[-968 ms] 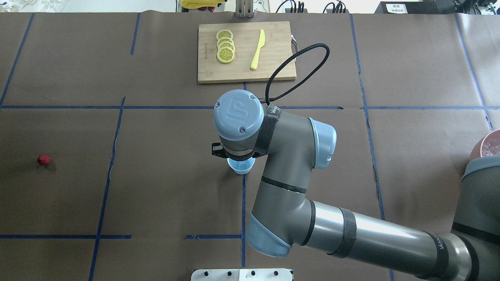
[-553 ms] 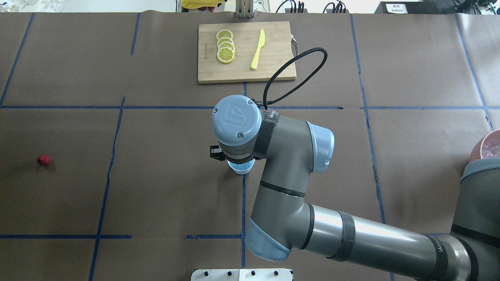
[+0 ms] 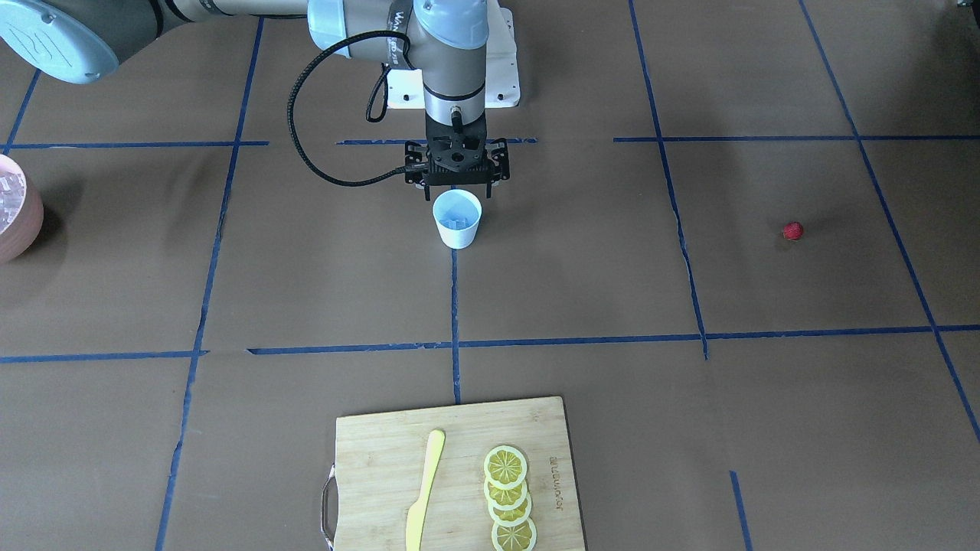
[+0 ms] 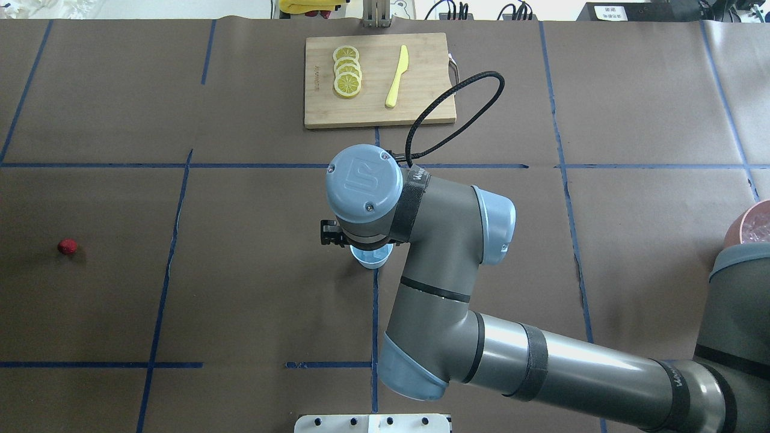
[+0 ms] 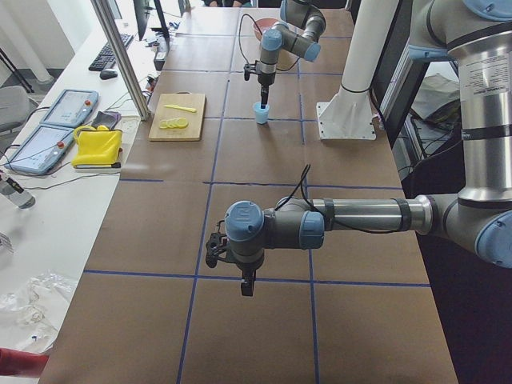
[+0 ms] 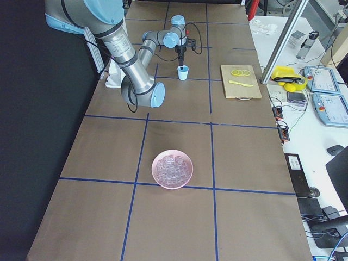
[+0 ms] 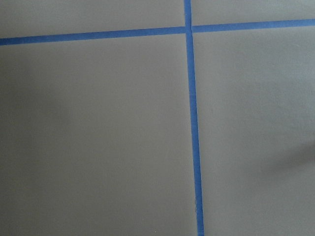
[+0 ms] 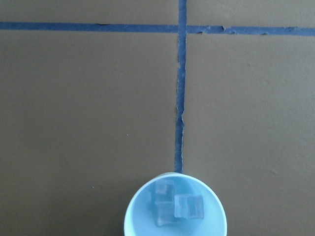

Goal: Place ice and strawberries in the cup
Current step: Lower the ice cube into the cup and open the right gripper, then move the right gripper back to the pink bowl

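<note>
right wrist-mounted view shows three ice cubes (image 8: pixel 189 206) in one cup (image 8: pixel 135 214).

Pale-blue cup (image 3: pixel 457 233), clear ice (image 8: pixel 189 206), dark-red strawberry (image 3: pixel 792 230), yellow lemon slices (image 3: pixel 509 497), brown table (image 3: pixel 766 428) gridded with blue tape (image 3: pixel 455 321)

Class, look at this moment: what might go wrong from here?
1. The right gripper hangs close above the small cup; a sideways move might tip it and spill the ice.
2. The strawberry is tiny, round and far off; closing jaws might knock it rolling.
</note>
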Robot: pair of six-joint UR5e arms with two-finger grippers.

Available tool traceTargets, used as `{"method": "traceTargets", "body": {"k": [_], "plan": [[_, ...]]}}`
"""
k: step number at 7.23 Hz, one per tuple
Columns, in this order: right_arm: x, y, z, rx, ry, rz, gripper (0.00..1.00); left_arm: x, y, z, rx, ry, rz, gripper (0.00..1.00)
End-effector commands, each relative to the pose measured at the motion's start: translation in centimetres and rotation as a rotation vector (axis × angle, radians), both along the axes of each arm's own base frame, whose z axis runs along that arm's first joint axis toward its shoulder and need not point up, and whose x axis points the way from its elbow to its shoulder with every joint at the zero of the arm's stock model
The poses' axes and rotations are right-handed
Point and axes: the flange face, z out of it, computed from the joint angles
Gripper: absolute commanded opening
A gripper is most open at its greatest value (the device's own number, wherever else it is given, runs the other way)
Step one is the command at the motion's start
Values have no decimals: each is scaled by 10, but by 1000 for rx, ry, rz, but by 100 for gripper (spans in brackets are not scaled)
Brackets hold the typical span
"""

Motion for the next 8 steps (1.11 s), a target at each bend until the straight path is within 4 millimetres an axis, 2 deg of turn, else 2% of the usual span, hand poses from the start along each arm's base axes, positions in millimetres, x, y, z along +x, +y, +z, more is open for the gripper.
{"method": "traceTargets", "body": {"k": [1, 3, 4, 5, 7, 8], "plan": [[41, -51, 7, 11, -1, -7, 98, 0, -2, -2, 5, -1, 0, 100], [108, -111, 38, 18, -6, -68, 98, 6, -7, -8, 19, 0, 15, 100], [155, -133, 64, 21, -12, -81, 99, 7, -16, -14, 32, -9, 17, 100], [209, -150, 100, 64, -3, -131, 99, 8, -22, -20, 42, -11, 17, 100], [327, -184, 180, 157, 35, -227, 99, 9, -44, -42, 89, 1, 12, 100], [384, -180, 231, 192, 50, -285, 99, 9, -59, -55, 119, -5, 12, 100]]}}
